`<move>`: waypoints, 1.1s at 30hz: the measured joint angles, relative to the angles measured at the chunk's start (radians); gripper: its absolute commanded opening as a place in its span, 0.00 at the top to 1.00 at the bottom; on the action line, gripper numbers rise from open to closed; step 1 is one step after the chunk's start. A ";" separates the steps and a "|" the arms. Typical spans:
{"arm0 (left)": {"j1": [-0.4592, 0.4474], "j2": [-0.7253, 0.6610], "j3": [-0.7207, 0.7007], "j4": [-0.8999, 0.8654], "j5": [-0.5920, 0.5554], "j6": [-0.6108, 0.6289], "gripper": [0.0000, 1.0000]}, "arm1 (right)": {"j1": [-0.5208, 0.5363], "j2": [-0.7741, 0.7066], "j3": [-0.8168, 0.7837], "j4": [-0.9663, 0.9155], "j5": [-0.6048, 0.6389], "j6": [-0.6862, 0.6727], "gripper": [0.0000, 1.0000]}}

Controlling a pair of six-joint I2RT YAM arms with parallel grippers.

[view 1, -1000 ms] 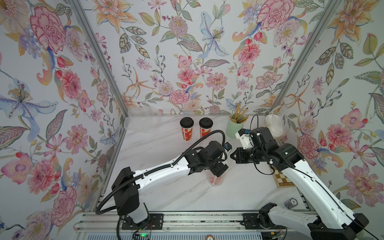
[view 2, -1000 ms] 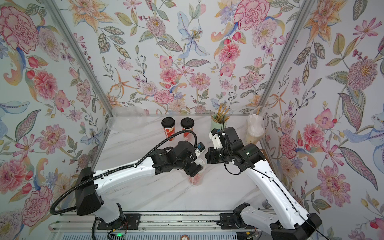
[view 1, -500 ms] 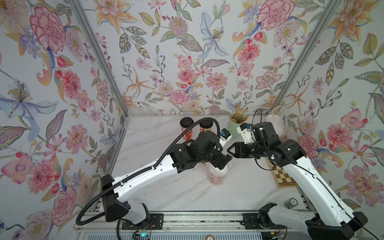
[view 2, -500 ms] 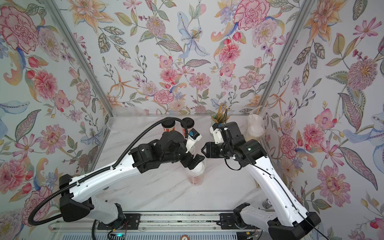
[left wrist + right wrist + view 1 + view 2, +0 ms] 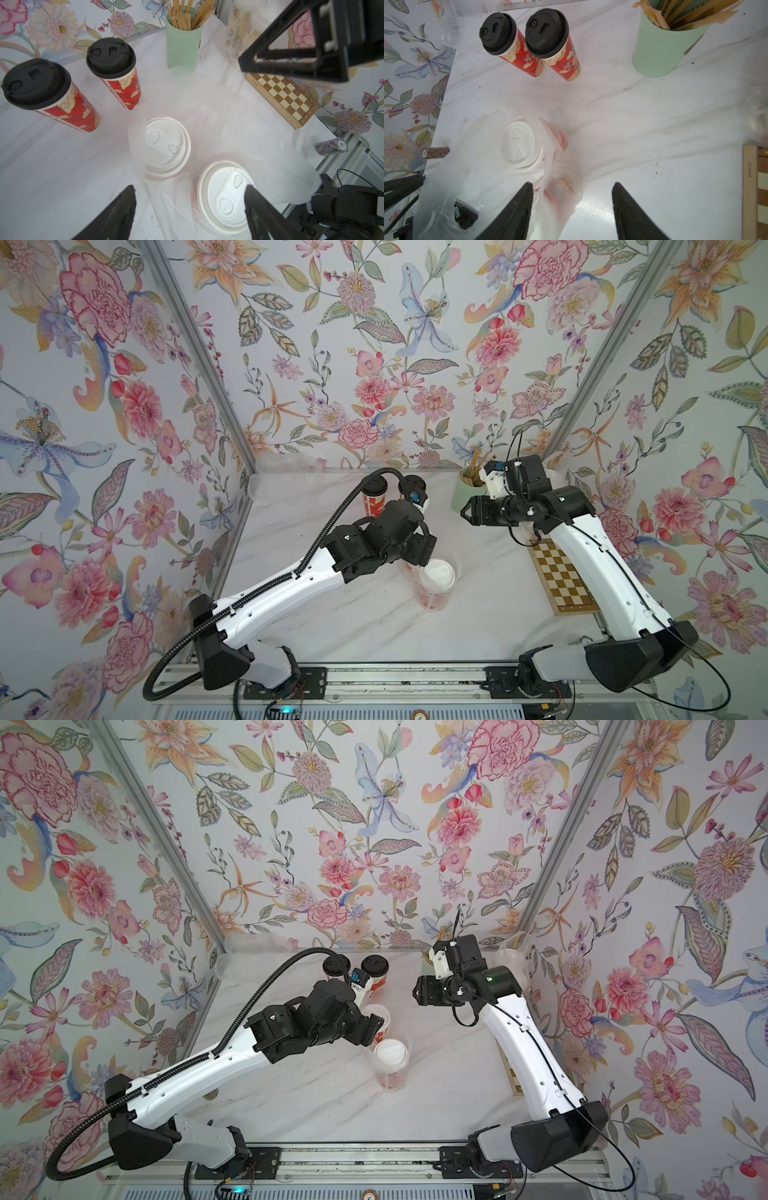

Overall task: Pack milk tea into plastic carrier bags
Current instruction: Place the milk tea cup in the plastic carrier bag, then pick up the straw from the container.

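Milk tea (image 5: 167,145) hazy inside bag (image 5: 228,116)

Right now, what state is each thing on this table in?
White-lidded cups: upright, lidded, inside bag.
Black-lidded cups: upright, lidded, unbagged.
Carrier bag: mouth open, around two cups.
Straw cup: upright, holding straws.
Left gripper: open.
Right gripper: open.

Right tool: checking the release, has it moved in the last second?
Yes. The right tool backed away from the bagged cup toward the green straw cup.
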 measured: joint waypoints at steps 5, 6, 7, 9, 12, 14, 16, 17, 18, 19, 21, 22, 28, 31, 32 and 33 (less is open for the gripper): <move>0.057 -0.027 -0.131 0.072 0.042 -0.066 0.54 | -0.075 0.097 0.093 0.032 0.039 -0.040 0.45; 0.069 -0.038 -0.154 0.094 0.053 -0.073 0.59 | -0.090 0.114 0.109 0.046 0.042 -0.047 0.48; 0.080 -0.050 -0.175 0.114 0.066 -0.085 0.65 | -0.105 0.134 0.129 0.061 0.047 -0.056 0.51; 0.098 -0.072 -0.207 0.151 0.087 -0.103 0.73 | -0.131 0.180 0.172 0.086 0.047 -0.068 0.54; 0.114 -0.105 -0.235 0.203 0.110 -0.129 0.83 | -0.158 0.266 0.247 0.120 0.048 -0.086 0.56; 0.119 -0.122 -0.245 0.238 0.127 -0.145 0.86 | -0.173 0.328 0.301 0.132 0.055 -0.094 0.57; 0.121 -0.130 -0.249 0.266 0.138 -0.150 0.87 | -0.185 0.386 0.356 0.142 0.056 -0.095 0.58; 0.122 -0.131 -0.250 0.281 0.145 -0.154 0.87 | -0.191 0.416 0.383 0.147 0.055 -0.094 0.59; 0.122 -0.131 -0.250 0.289 0.151 -0.157 0.87 | -0.196 0.441 0.407 0.151 0.056 -0.093 0.60; 0.123 -0.131 -0.250 0.297 0.158 -0.158 0.86 | -0.201 0.470 0.433 0.155 0.056 -0.093 0.61; 0.123 -0.131 -0.250 0.308 0.164 -0.165 0.84 | -0.208 0.522 0.484 0.159 0.063 -0.088 0.63; 0.124 -0.131 -0.251 0.316 0.167 -0.168 0.84 | -0.210 0.552 0.512 0.162 0.067 -0.083 0.66; 0.124 -0.131 -0.255 0.336 0.185 -0.172 0.83 | -0.227 0.699 0.643 0.164 0.103 -0.021 0.73; 0.124 -0.131 -0.255 0.337 0.185 -0.172 0.83 | -0.233 0.756 0.695 0.166 0.118 0.008 0.74; 0.124 -0.131 -0.255 0.337 0.185 -0.172 0.83 | -0.235 0.769 0.702 0.165 0.127 0.018 0.74; 0.124 -0.131 -0.255 0.337 0.185 -0.172 0.83 | -0.235 0.777 0.706 0.164 0.135 0.023 0.73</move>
